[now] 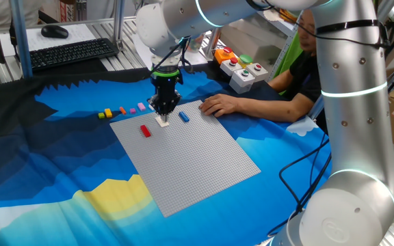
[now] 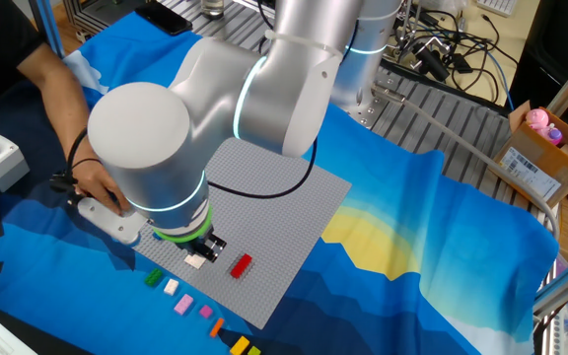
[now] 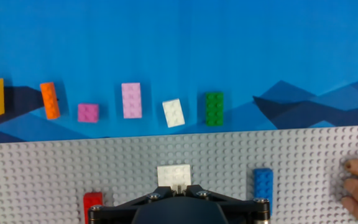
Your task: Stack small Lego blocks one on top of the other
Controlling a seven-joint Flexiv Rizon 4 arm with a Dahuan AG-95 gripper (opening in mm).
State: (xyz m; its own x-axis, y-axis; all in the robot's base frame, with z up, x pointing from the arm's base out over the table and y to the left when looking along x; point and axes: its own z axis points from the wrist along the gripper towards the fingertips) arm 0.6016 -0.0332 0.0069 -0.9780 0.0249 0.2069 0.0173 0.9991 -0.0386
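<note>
Bench draped in blue mountain-print cloth [image 1: 60,171]; grey baseplate [image 1: 183,154] on it. Keyboard [image 1: 70,52] and button box [image 1: 241,70] behind. A person's hand [image 1: 219,104] rests on the baseplate edge.

Red brick [image 3: 92,202] cut off by frame bottom; end effector [image 1: 163,117] fingertips hidden in hand view.

Arm points steeply down, end effector clenched, directly over white brick [image 3: 174,175] on the baseplate. Blue brick [image 3: 263,185] near; seven bricks lined on cloth.

The Lego blocks [image 3: 131,99] look like smooth, slightly glossy plastic. The grey baseplate [image 3: 229,162] is matt, studded plastic. The blue cloth [image 1: 306,198] lies wrinkled. The arm [image 2: 294,69] is glossy silver.
</note>
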